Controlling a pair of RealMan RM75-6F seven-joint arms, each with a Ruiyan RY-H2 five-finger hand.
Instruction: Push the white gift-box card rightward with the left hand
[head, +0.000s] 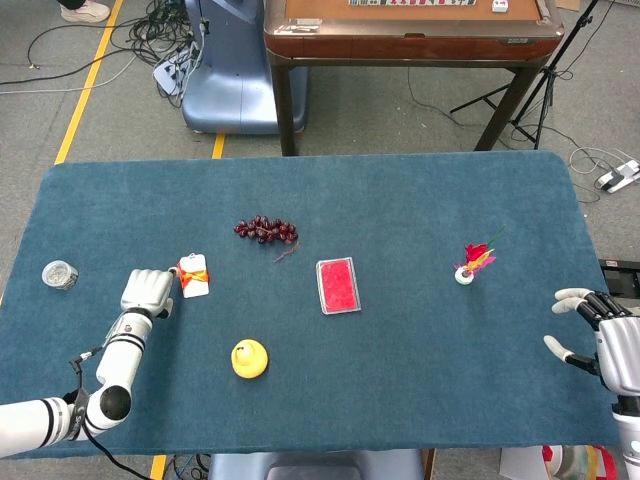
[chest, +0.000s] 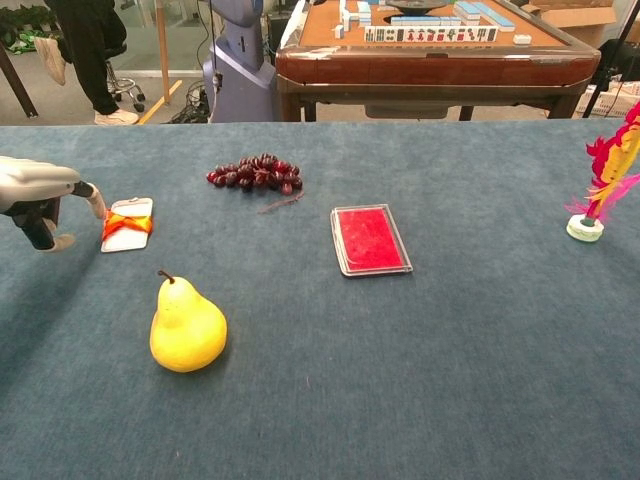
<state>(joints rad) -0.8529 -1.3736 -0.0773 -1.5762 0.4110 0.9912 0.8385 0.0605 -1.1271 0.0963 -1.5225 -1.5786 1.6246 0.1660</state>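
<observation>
Card (head: 194, 276), white with orange bow: flat on table (head: 420, 200), left of grapes (head: 266, 229). My left hand (head: 148, 291), fingers mostly curled, fingertip (chest: 97, 206) at card's left edge. Right hand (head: 600, 338), spread, empty, far right, head view only.

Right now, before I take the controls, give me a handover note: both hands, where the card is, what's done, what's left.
Left hand: holds nothing, low over the table at the left edge of the white gift-box card. In the chest view a fingertip is at the card's left edge; contact cannot be confirmed.
Right hand: open and idle, fingers spread, near the table's right edge.
Card: flat on the blue cloth at the left, grapes behind it to the right, pear in front, red case further right.
Done: left hand lined up beside the card.
Left: sweep the left hand rightward to slide the card, probably towards the red case.
</observation>
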